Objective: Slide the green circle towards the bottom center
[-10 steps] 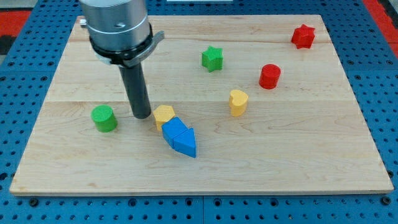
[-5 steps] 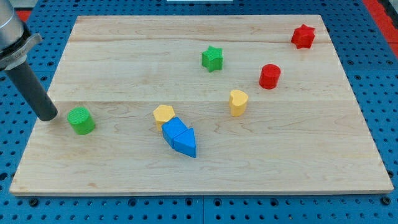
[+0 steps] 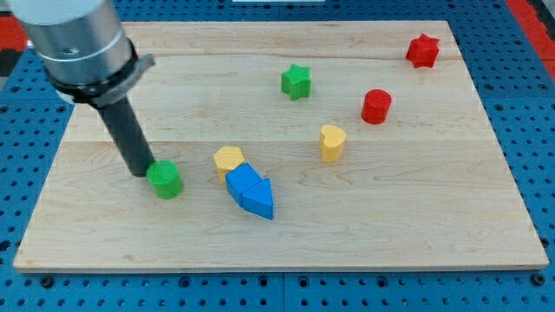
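In the camera view, my tip (image 3: 140, 171) is pressing right up against the upper-left side of the small green cylinder block (image 3: 165, 179), which is sitting left of centre on the pale wooden board (image 3: 416, 217), just left of the yellow hexagon block (image 3: 228, 159) and the blue wedge-shaped blocks (image 3: 251, 191). There are no jaws to report here, only the bare dark rod. I'm judging the job as barely begun: the green circle is lying well short of the bottom centre, with a push down and to the view's right left to do.
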